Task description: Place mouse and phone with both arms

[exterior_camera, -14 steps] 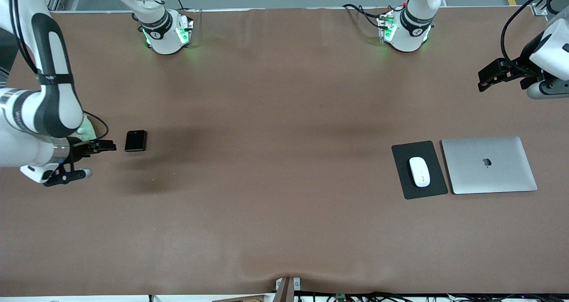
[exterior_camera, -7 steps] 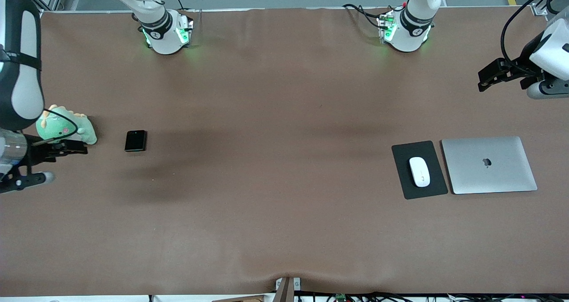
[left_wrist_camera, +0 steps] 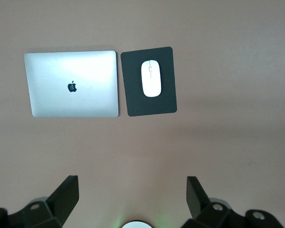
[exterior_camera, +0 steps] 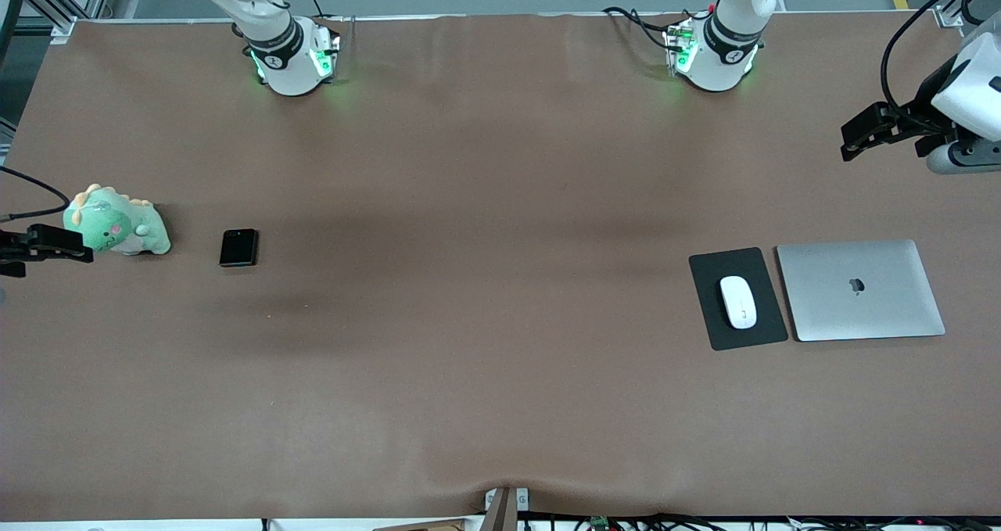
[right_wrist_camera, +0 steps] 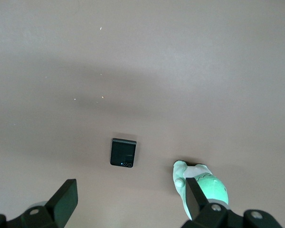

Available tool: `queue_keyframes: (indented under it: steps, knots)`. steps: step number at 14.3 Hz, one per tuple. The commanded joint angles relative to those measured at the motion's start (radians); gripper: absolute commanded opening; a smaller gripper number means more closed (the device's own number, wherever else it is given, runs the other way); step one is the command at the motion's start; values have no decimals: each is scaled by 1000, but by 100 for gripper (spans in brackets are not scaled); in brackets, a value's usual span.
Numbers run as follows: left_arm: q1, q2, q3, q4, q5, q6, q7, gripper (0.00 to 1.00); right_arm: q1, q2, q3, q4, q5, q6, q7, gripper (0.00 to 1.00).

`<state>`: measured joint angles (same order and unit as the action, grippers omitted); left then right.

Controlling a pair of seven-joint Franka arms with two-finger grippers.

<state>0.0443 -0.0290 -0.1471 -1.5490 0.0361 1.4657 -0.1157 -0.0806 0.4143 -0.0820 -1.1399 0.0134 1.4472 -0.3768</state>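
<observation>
The black phone (exterior_camera: 238,247) lies flat on the brown table toward the right arm's end; it also shows in the right wrist view (right_wrist_camera: 123,152). The white mouse (exterior_camera: 738,302) lies on a black pad (exterior_camera: 708,269) toward the left arm's end, and shows in the left wrist view (left_wrist_camera: 151,78). My right gripper (exterior_camera: 78,248) is open and empty, up over the table's end beside a green plush toy, apart from the phone (right_wrist_camera: 130,197). My left gripper (exterior_camera: 847,141) is open and empty, high over bare table, apart from the mouse (left_wrist_camera: 131,192).
A green plush toy (exterior_camera: 117,230) sits beside the phone, toward the right arm's end (right_wrist_camera: 202,187). A closed silver laptop (exterior_camera: 860,289) lies beside the black pad (left_wrist_camera: 148,102), toward the left arm's end (left_wrist_camera: 71,83). The arms' green-lit bases (exterior_camera: 293,58) stand along the table's back edge.
My right arm has drawn back from beside the phone toward the table's end, uncovering the green plush toy. The phone, the mouse and the left arm have not moved.
</observation>
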Motion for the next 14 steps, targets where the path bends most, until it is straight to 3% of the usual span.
queue_keyframes:
  steps: [1, 4, 7, 14]
  knots:
    - [5, -31, 4, -23, -24, -1, 25, 100, -7, -73, 13, -4, -4, -51, 18, 100]
    - [6, -31, 4, -23, -24, -1, 25, 100, -10, -130, 15, -49, 16, -88, 99, 100]
    - [6, -32, 4, -23, -24, -1, 25, 100, 1, -228, 19, -185, 19, -85, 183, 100]
    - [6, -32, 8, -16, -24, -1, 39, 100, -1, -388, 18, -394, 60, -88, 225, 100]
